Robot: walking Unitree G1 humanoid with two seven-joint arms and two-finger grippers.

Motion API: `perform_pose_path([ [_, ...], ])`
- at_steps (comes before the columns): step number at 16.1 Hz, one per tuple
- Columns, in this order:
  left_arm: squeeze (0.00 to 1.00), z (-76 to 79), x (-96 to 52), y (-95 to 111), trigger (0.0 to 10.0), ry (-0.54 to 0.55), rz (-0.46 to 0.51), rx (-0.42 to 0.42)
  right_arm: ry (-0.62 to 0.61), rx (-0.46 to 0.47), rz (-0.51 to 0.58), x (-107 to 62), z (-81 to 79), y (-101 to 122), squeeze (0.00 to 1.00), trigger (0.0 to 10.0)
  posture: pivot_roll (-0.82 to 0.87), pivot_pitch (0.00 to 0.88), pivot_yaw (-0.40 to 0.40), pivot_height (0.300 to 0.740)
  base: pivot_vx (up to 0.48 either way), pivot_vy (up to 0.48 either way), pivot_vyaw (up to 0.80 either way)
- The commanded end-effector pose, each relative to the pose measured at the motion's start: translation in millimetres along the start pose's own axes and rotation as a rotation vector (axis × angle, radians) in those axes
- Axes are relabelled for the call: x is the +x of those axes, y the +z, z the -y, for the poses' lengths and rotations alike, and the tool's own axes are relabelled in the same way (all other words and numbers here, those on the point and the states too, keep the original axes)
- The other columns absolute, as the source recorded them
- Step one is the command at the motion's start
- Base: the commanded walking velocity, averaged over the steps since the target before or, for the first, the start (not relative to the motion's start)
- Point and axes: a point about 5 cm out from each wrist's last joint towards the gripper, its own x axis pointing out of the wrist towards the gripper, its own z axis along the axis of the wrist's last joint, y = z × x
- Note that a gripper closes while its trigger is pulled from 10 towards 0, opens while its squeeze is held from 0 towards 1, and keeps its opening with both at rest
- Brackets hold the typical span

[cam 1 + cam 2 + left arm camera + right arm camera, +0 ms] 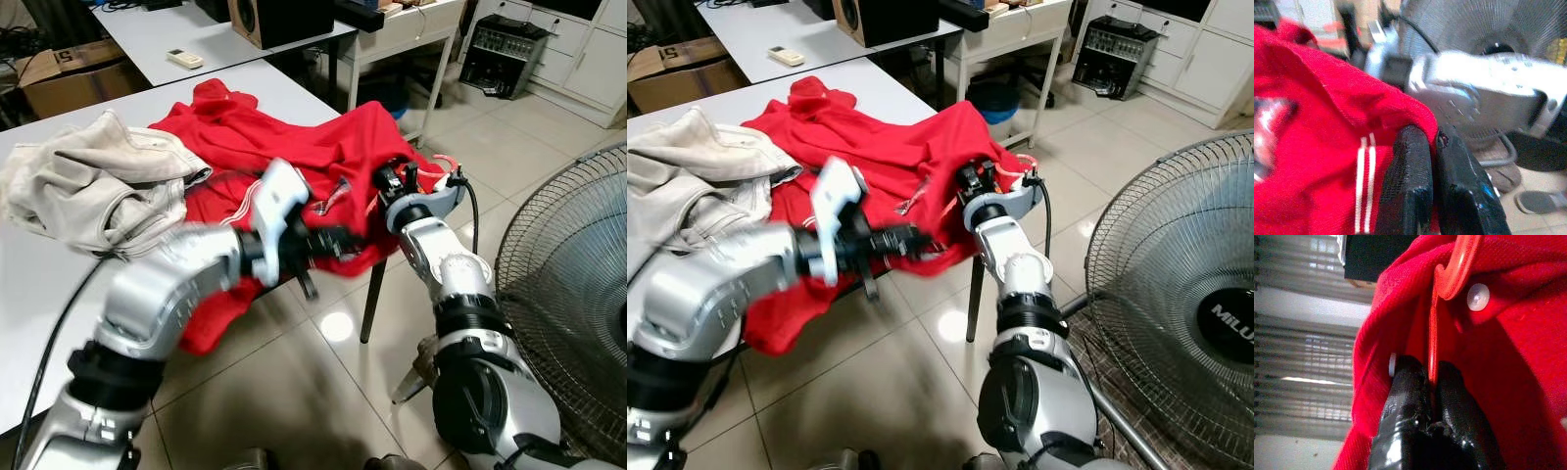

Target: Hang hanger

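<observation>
Right pincer (1432, 382) grips the hanger (1436, 333) inside the shirt (294, 147); left pincer (1435, 161), seemingly pinching its hem, should pull toward 6 o'clock

This looks like an office or lab workroom: white worktables (59, 284) on a tiled floor (294, 392), a wooden speaker (279, 20), a cardboard box (69, 73), rack electronics (502, 54) by white cabinets (588, 49), and a big standing fan (1181, 304).
</observation>
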Motion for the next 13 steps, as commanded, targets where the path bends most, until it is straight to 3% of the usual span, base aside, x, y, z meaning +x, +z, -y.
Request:
perform_pose_path([
  [1,0.0,6.7,5.3,0,0.0,-0.016,0.007,-0.005,-0.008,-0.023,0.014,3.9,-5.5,1,0.0,10.0,-0.11,0.022,0.063,0.74,0.0,0.0,0.0],
  [3,0.0,2.9,19.7,23,0.0,0.065,0.217,-0.101,-0.02,-0.049,-0.015,6.7,-6.1,-8,0.0,10.0,-0.11,0.021,0.062,0.74,0.0,0.0,0.0],
  [4,0.0,4.1,22.8,28,0.0,0.063,0.248,-0.119,-0.026,-0.059,-0.018,7.5,-5.8,-11,0.0,10.0,-0.11,0.02,0.06,0.74,0.0,0.0,0.0],
  [5,0.0,9.2,31.3,29,0.0,0.05,0.229,-0.114,-0.029,-0.066,-0.033,9.1,-6.9,-19,0.0,10.0,-0.11,0.02,0.06,0.74,0.0,0.0,0.0],
  [6,0.0,11.1,38.5,10,0.0,0.063,0.059,-0.004,-0.006,-0.05,-0.043,11.1,-12.0,-25,0.0,10.0,-0.11,0.017,0.06,0.74,0.0,0.0,0.0],
  [7,0.0,8.7,41.0,-12,10.0,0.077,-0.06,0.024,0.022,-0.03,-0.038,12.4,-18.2,-25,0.0,10.0,-0.11,0.017,0.06,0.74,0.0,0.0,0.0],
  [8,0.06,2.6,38.5,-28,10.0,0.128,-0.141,0.084,0.042,-0.021,-0.032,12.9,-22.4,-23,0.0,10.0,-0.11,0.016,0.064,0.74,0.0,0.0,0.0],
  [9,0.98,-1.9,33.9,-35,10.0,0.158,-0.196,0.137,0.045,-0.062,-0.04,12.7,-23.1,-21,0.0,10.0,-0.12,0.016,0.065,0.74,0.0,0.0,0.0],
  [10,1.0,-2.7,32.0,-36,10.0,0.164,-0.194,0.125,0.041,-0.108,-0.047,12.4,-22.3,-20,0.0,10.0,-0.12,0.015,0.065,0.74,0.0,0.0,0.0],
  [13,1.0,1.8,27.5,-30,10.0,0.12,-0.176,0.106,0.076,-0.052,-0.037,11.4,-23.0,-15,0.0,10.0,-0.12,0.011,0.063,0.74,0.0,0.0,0.0],
])
